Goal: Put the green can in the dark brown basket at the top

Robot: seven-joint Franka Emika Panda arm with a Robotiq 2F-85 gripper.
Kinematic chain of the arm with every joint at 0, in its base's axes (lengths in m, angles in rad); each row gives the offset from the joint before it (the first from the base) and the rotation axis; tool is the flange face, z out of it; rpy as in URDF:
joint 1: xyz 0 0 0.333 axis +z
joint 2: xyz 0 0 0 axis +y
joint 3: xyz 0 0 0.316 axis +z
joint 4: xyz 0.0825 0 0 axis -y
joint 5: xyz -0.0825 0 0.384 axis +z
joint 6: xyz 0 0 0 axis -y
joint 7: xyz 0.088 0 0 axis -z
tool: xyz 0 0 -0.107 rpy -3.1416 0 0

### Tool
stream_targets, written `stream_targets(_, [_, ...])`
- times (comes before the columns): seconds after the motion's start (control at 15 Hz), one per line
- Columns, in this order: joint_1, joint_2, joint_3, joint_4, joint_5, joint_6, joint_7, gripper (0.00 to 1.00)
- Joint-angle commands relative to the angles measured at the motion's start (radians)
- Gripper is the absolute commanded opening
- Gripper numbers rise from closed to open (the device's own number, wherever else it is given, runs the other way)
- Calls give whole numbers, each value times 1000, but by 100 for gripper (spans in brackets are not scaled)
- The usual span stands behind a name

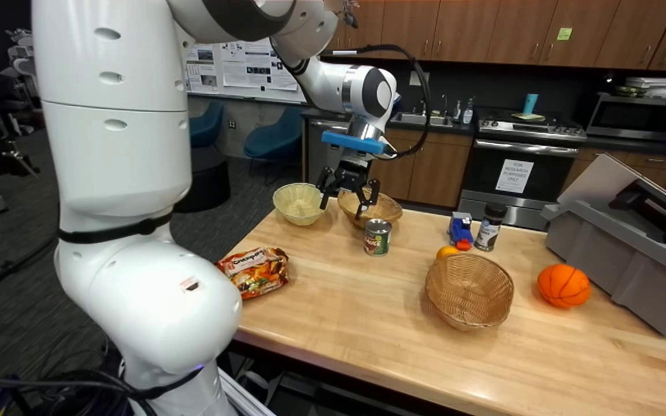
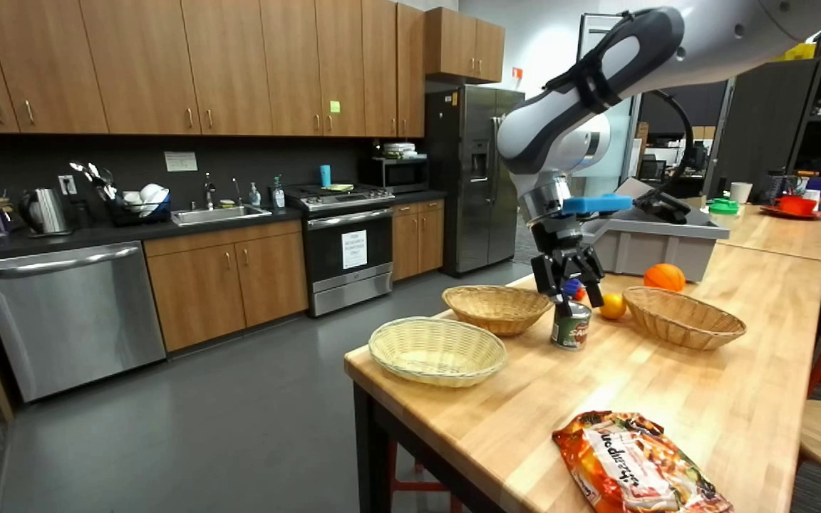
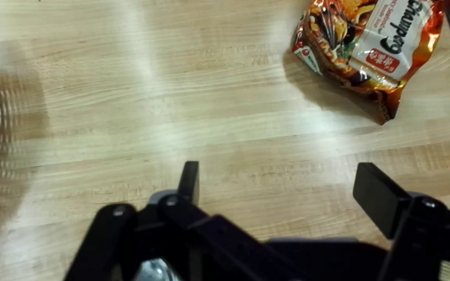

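The can (image 1: pixel 377 238) is green-labelled, silver-topped. In an exterior view, a brown woven basket (image 1: pixel 388 210) stands at its twelve o'clock, a pale-yellow basket (image 1: pixel 298 204) at ten, a tan basket (image 1: pixel 470 292) at four. The pincer (image 1: pixel 343 207) is black, the tabletop (image 1: pixel 333 303) blond and streaked.

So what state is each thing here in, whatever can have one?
Gripper: open, holding nothing
Green can: standing upright, metal top on
Dark brown basket: right way up, without the can
Pale basket: right way up
Tan basket: right way up
Noodle packet: lying flat; whether sealed, can't tell
Seasoning jar: upright, cap on
Oven door: shut
Dishwasher: shut
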Motion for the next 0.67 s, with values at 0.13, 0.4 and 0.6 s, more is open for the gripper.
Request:
stream_targets(0.13, [-42, 57, -35, -1, -21, 79, 15, 100])
stream_targets(0.4, [-57, 70, -52, 8, -54, 93, 18, 100])
stream_targets(0.6, [-65, 80, -58, 30, -70, 108, 14, 100])
